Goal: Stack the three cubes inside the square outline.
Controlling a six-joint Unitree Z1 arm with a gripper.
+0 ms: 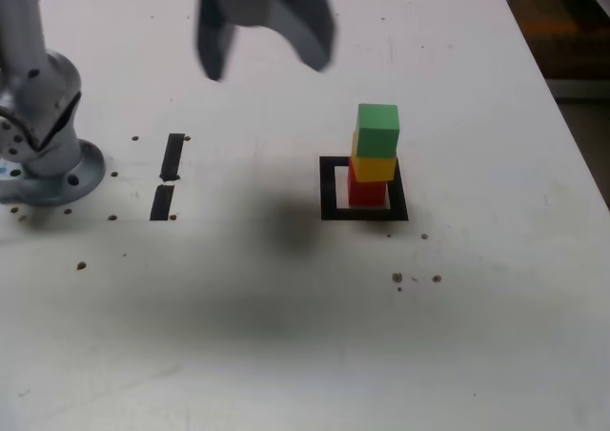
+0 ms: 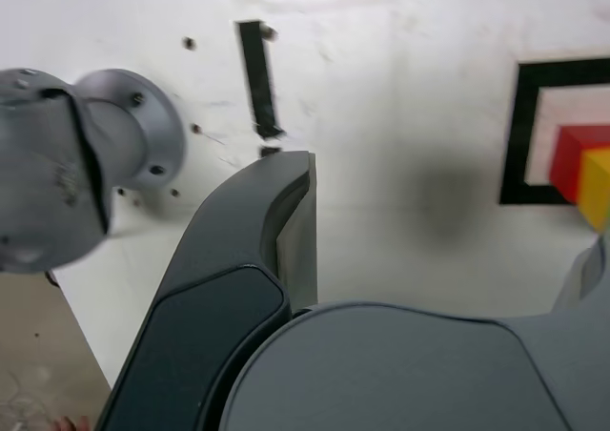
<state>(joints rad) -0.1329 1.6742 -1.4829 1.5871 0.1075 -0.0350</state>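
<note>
The white tabletop (image 1: pixel 477 355) is filling nearly the whole exterior view, and it is serving here as the landmark. Two short black strips (image 1: pixel 168 175) are lying flat on it toward the exterior view's left, set end to end with a small gap between them. The wrist view is also showing the upper strip (image 2: pixel 255 76). Small dark screw holes (image 1: pixel 416 278) are dotting the tabletop, some just beside the strips and a few nearer the middle. A broad soft shadow (image 1: pixel 276 259) is lying across the tabletop's centre. Beyond the tabletop's edge at the exterior view's right, a dark brownish floor (image 1: pixel 572 40) is showing, too blurred to read further.
</note>
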